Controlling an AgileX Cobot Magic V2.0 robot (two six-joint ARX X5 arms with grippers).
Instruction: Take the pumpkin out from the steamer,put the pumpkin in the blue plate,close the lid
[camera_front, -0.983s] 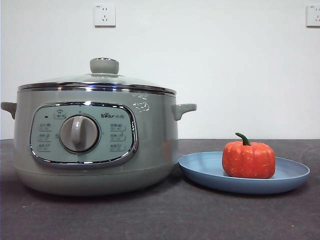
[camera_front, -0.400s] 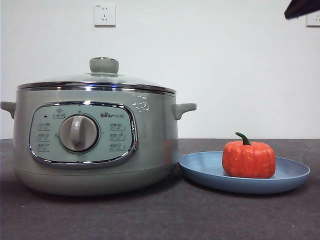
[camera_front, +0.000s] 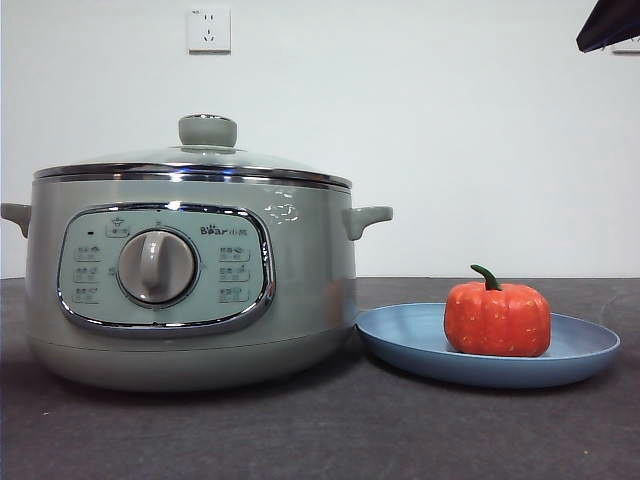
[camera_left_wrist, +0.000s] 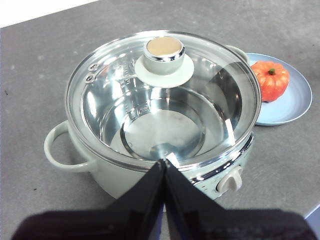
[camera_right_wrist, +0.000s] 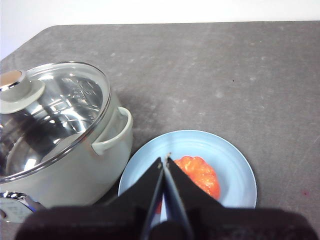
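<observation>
Pumpkin (camera_front: 497, 318) sat on the blue plate (camera_front: 400, 340), lid (camera_front: 195, 160) was seated on the steamer (camera_front: 300, 290), both arms were up and clear.

Your front view showed the panel and dial but only a black arm tip at the top right corner; the wrist views alone showed the jaws. Left gripper (camera_left_wrist: 164, 165) had its jaws pressed together, holding nothing, above the steamer's front rim, with the lid's knob (camera_left_wrist: 164, 52) beyond it. Right gripper (camera_right_wrist: 164, 162) was also closed and empty, hanging over the plate with the pumpkin below and to the left of the tips. Through the glass you saw a bare steel pot. Plate rim sat just beside the steamer's base, under its side handle (camera_front: 366, 220). Table (camera_front: 330, 430) was open in front of both.
</observation>
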